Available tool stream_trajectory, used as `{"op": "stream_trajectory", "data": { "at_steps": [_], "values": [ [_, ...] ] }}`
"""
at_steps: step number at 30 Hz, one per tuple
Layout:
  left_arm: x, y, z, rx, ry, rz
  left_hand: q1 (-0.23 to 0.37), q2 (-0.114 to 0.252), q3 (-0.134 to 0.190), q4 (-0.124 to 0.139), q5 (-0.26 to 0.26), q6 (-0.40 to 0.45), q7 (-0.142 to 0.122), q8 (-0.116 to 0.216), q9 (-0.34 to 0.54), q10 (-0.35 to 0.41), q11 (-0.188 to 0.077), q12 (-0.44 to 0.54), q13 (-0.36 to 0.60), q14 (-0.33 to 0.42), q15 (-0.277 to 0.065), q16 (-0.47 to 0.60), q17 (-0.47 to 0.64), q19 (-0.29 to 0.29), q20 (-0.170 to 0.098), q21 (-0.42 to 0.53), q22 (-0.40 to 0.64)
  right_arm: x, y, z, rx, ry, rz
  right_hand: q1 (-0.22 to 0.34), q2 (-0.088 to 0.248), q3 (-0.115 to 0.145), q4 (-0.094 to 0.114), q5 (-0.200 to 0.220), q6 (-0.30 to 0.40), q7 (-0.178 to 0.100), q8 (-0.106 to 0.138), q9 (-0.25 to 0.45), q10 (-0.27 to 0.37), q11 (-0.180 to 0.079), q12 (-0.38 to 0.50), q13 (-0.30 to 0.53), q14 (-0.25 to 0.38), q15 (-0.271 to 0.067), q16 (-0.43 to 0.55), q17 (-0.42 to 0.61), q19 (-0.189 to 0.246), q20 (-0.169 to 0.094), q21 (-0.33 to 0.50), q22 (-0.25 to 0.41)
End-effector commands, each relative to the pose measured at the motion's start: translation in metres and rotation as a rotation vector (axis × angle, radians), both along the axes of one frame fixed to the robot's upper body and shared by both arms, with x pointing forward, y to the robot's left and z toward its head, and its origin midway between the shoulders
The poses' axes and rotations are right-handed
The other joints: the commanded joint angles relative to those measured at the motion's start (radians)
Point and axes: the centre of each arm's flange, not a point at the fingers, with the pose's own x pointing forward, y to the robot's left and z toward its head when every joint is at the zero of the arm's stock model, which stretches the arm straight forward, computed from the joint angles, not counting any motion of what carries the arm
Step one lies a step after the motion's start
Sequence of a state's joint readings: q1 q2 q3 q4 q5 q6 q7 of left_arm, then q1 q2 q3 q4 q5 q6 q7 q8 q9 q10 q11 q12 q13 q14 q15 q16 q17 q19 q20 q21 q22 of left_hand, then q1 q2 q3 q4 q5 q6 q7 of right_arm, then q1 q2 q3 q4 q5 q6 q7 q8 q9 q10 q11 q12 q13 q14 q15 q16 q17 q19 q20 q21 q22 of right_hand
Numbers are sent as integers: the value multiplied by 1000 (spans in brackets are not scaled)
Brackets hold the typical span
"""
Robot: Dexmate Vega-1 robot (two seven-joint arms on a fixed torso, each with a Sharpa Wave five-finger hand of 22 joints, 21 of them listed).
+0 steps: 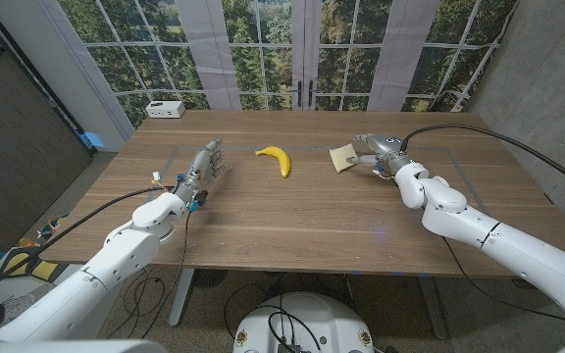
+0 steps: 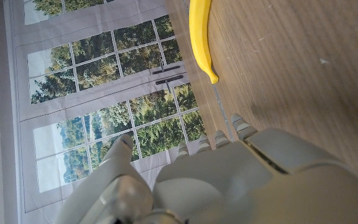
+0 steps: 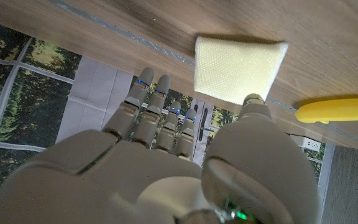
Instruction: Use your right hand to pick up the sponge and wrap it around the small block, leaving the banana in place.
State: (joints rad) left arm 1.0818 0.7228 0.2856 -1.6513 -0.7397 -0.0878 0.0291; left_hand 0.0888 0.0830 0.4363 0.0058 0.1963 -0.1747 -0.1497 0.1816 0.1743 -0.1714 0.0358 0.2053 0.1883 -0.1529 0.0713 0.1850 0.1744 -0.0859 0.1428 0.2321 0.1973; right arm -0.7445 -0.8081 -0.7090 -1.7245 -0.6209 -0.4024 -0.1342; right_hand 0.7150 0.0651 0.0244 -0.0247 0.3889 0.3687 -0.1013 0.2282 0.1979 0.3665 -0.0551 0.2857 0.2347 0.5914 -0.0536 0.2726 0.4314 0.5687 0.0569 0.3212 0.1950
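Your left hand (image 1: 204, 165) is held above the table (image 1: 302, 211) with its fingers straight and close together, holding nothing; the banana (image 1: 276, 159) lies just to its right, in the middle; next comes the pale yellow sponge (image 1: 342, 157); your right hand (image 1: 379, 154) pinches the sponge's edge with thumb and fingers.

Supporting surface: rectangular brown wood-grain counter (image 1: 312, 211).

A curved yellow banana (image 1: 275, 159) lies directly on the counter near its middle, toward the far edge. A pale yellow, square-cut soft sponge (image 1: 342, 157) sits to the banana's right, well apart from it; whether it rests fully on the wood cannot be told. A white rectangular box (image 1: 165, 109) stands at the far left corner.
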Motion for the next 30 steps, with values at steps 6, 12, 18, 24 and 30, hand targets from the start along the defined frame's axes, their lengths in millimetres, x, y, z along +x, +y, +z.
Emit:
{"op": "stream_trajectory", "data": {
  "at_steps": [6, 12, 18, 24, 30],
  "values": [
    [0, 2, 3, -4, -14, 2, -6, -2, 0, -6, 4, -114, -6, 2, 2, -42, -2, 4, 5, -4, -3, 0, 4, 0, 9, -4, 4, -1, 2, -6, 225, -96, -14, 20, 67, 32, 3, -7, 186, 12, 55, -4, 157, 8, 35, -10, 89, -88, 7, -30, 59, -21, 25, 3],
    [1, 4, 1, -11, -9, 4, -6, -2, -1, -7, 5, -114, -6, 3, 2, -42, 2, 4, 5, -3, -2, 0, 4, 0, 9, -3, 4, 4, 17, -16, 353, -81, -39, 1, 31, 8, 4, -25, 186, 22, 43, -6, 176, 39, 29, -14, 88, -67, -9, -48, 66, -13, 27, 2],
    [4, 5, 2, -12, -11, 2, -6, -1, 0, -7, 5, -114, -7, 3, 2, -44, -1, 3, 5, -5, -3, 0, 4, -1, 10, -4, 4, 9, 27, -23, 353, -46, -59, -52, -22, -39, 20, -44, 139, 28, 10, -6, 145, 50, 1, -17, 48, -48, -28, -50, 37, 9, 14, 0],
    [7, 6, 3, -13, -9, 2, -5, 0, 0, -7, 4, -114, -6, 3, 2, -44, -2, 3, 5, -4, -5, 0, 4, 0, 10, -4, 4, 13, 32, -29, 348, -15, -106, -81, -45, -63, 30, -51, 121, 35, -2, -5, 120, 51, -16, -17, 22, -40, -38, -49, 11, 22, 2, 0],
    [12, 6, 6, -15, -13, -2, -5, 1, 1, -8, 4, -115, -5, 2, 2, -48, -4, 1, 5, -4, -5, 0, 4, 1, 9, -3, 4, 16, 37, -33, 330, 3, -200, -72, -56, -69, 22, -50, 143, 35, 2, -5, 132, 48, -16, -16, 15, -41, -40, -49, -9, 28, -8, 0]
  ]
}}
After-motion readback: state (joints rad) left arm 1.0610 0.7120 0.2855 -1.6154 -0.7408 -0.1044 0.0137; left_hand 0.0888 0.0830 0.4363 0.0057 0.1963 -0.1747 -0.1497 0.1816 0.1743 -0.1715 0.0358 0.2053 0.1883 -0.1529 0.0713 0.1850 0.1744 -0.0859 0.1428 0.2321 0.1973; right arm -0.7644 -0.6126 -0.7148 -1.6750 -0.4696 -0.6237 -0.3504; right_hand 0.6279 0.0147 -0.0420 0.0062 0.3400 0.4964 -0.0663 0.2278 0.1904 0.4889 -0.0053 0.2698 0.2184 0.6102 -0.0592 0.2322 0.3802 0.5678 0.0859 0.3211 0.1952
